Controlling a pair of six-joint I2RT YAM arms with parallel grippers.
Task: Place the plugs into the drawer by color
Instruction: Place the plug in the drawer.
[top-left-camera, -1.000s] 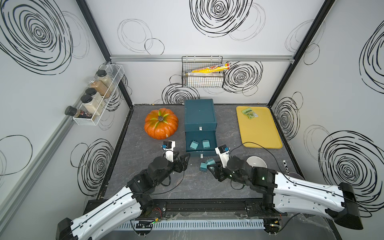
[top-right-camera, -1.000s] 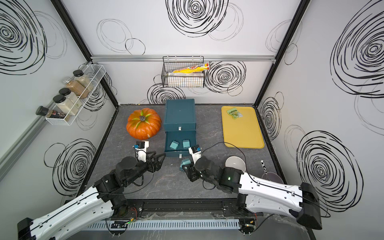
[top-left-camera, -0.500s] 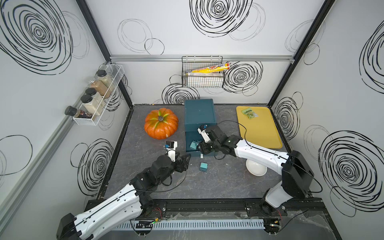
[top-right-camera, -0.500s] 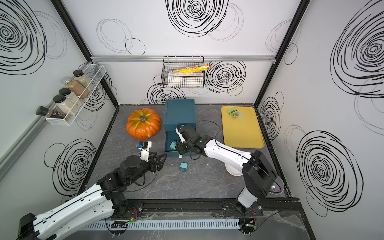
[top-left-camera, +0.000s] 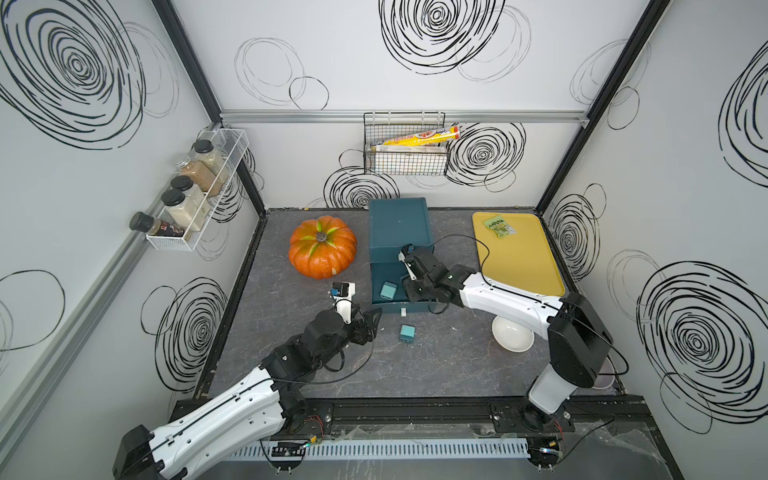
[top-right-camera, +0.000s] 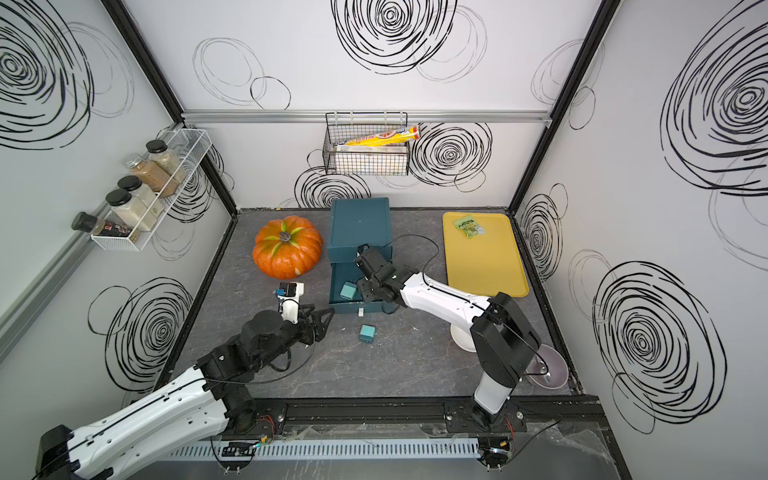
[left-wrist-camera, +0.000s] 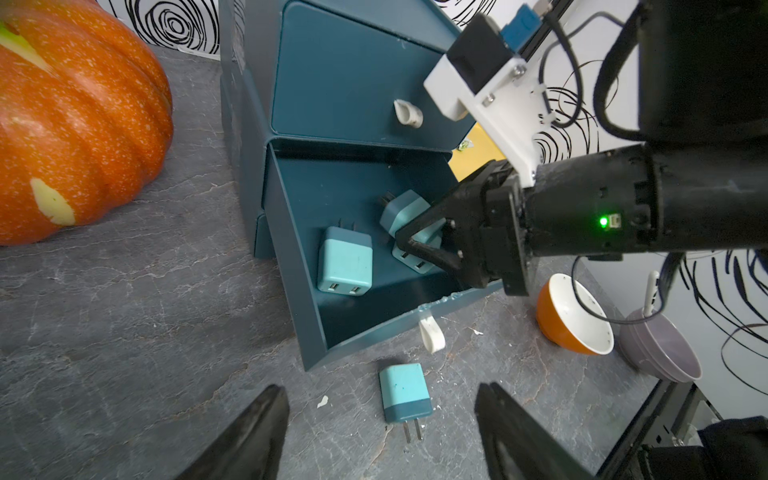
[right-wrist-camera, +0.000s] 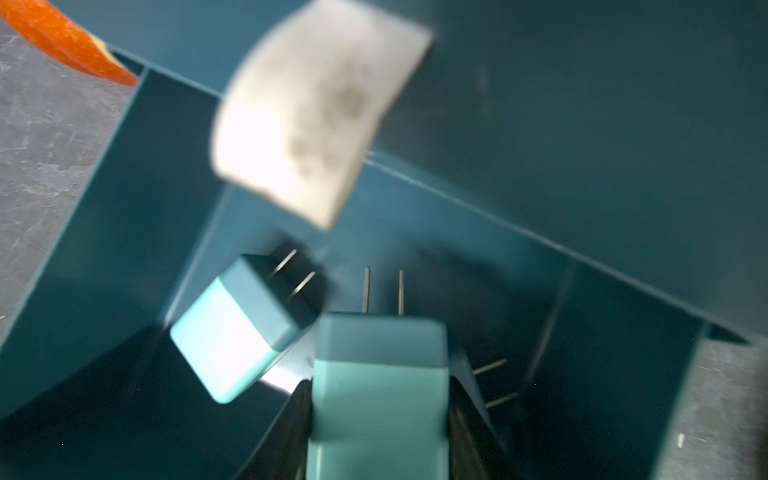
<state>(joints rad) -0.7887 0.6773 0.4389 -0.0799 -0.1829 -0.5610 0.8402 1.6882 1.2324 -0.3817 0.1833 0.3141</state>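
Currently the right gripper (right-wrist-camera: 380, 415) is clamped on a teal plug (right-wrist-camera: 380, 374) inside the open drawer (left-wrist-camera: 291, 266), prongs pointing lengthwise toward the drawer's back, while the wide-open, empty left gripper (left-wrist-camera: 379, 387) faces a loose plug (left-wrist-camera: 405, 390) on the tabletop (left-wrist-camera: 124, 332), prongs toward that gripper.

The chest (top-left-camera: 398, 224) stood at the table's (top-left-camera: 457, 374) 12 o'clock, pumpkin (top-left-camera: 323, 247) at its 9, tray (top-left-camera: 519, 257) at its 3. Its open drawer (top-left-camera: 388, 308) jutted toward 6, holding a lying plug (top-left-camera: 389, 289) at 9 of a gripped plug (right-wrist-camera: 380, 395); a loose plug (top-left-camera: 407, 333) lay at the drawer's 6, a bowl (top-left-camera: 512, 336) at 4.
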